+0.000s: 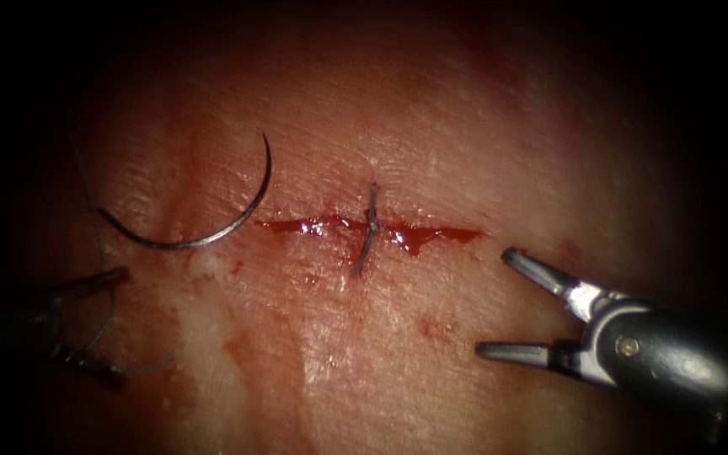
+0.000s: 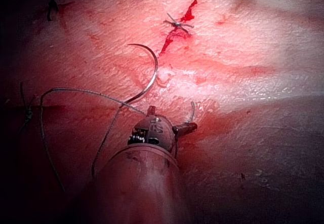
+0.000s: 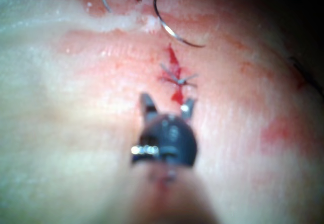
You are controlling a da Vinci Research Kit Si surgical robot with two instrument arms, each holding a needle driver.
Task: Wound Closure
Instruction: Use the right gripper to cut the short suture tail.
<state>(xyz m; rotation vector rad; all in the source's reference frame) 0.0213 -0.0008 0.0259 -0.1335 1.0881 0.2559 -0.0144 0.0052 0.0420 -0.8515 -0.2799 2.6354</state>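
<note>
The cut (image 1: 330, 226) runs across the tissue (image 1: 431, 126), holds red fluid and is crossed by one knotted stitch (image 1: 371, 226). The curved needle (image 1: 212, 236) lies flat on the tissue by the cut's left end, free of both tools and not in the tissue. Its thread (image 1: 107, 320) trails from its tail down past the left tool (image 1: 117, 325), whose jaws are open and hold nothing. The right tool (image 1: 494, 300) hovers off the cut's right end, jaws wide open and empty. The needle (image 2: 152, 74) lies just ahead of the left tool (image 2: 172, 118). The right tool (image 3: 167, 105) faces the stitch (image 3: 177, 78).
Slack thread (image 2: 43, 127) loops over the tissue beside the left tool's shaft. Two other dark knots (image 2: 50, 3) (image 2: 28, 113) sit on the tissue further off. A pale fatty streak (image 1: 204, 320) runs below the cut's left end.
</note>
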